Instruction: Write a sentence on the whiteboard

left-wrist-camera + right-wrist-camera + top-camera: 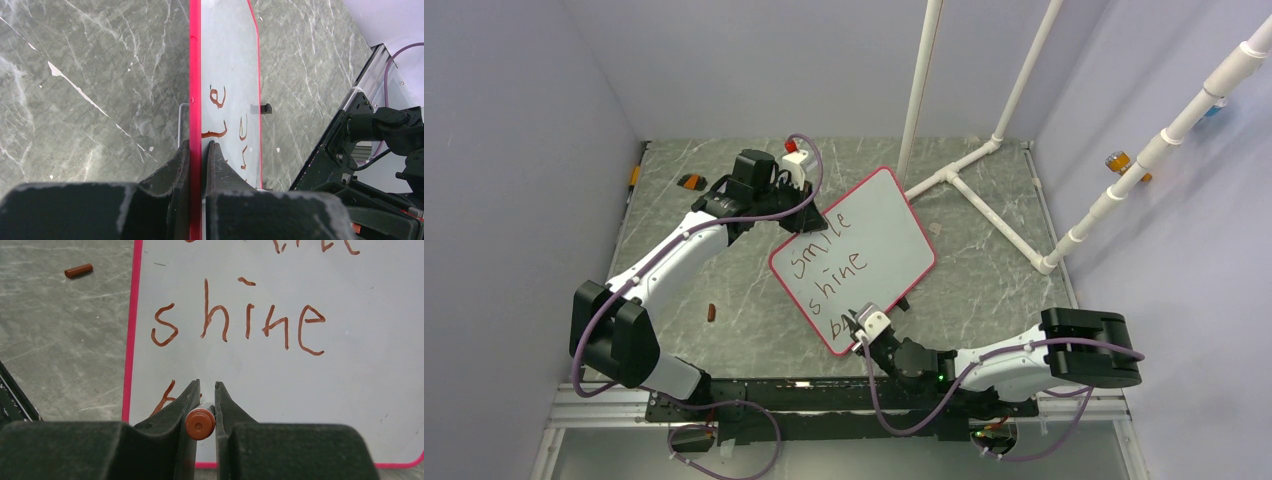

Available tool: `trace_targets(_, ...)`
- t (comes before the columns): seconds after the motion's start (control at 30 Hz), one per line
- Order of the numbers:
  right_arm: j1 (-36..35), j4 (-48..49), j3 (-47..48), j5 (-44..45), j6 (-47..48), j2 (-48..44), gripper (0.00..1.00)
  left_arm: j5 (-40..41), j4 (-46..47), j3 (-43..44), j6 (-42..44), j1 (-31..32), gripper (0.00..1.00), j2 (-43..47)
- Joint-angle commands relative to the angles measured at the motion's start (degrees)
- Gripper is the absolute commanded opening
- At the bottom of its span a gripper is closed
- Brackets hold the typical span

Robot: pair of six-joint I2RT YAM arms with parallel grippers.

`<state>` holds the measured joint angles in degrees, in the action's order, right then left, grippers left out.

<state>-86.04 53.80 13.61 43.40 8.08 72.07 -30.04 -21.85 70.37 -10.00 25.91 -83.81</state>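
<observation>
The whiteboard [879,235] sits near the middle of the grey marbled table [994,290], turned so its corners point at the table's edges. The left pincer [200,146] is closed tight on its red-pink rim at the far-left edge, one finger on each face. The sentence [826,268] runs in reddish-brown stacked lines: "smile" on top, "shine" below, and a third line of which only the first strokes show (the rest is hidden behind the fingers). The right pincer [207,390] reaches over the board's near corner at that third line, its jaws nearly closed around a reddish-brown marker [200,424] whose butt end faces the wrist camera. Whether the tip touches the board cannot be told. A small brown cap [712,313] lies on the table left of the board, well apart from it.
</observation>
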Motion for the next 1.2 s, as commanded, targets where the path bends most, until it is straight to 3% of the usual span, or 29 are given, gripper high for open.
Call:
trace_targets(0.0, 1.07, 4.28, 0.90, -0.28, 0.54, 1.11, 0.00, 6.58, 2.16, 0.63, 4.46, -0.39, 0.00, 1.30)
trace_targets(0.23, 1.51, 1.60, 1.24, 1.56, 0.40, 0.04, 0.00, 6.74, 2.08, 0.58, 4.55, -0.39, 0.00, 1.39)
trace_targets(0.6, 1.46, -6.07, 0.64, 2.61, -1.92, -9.88, 0.00, 6.66, 2.16, 0.79, 4.64, -0.43, 0.00, 1.54)
trace_targets(1.17, 5.00, 4.90, -3.56, 2.24, -6.03, -4.60, 0.00, 6.14, 2.26, 0.76, 4.51, -0.44, 0.00, 1.81)
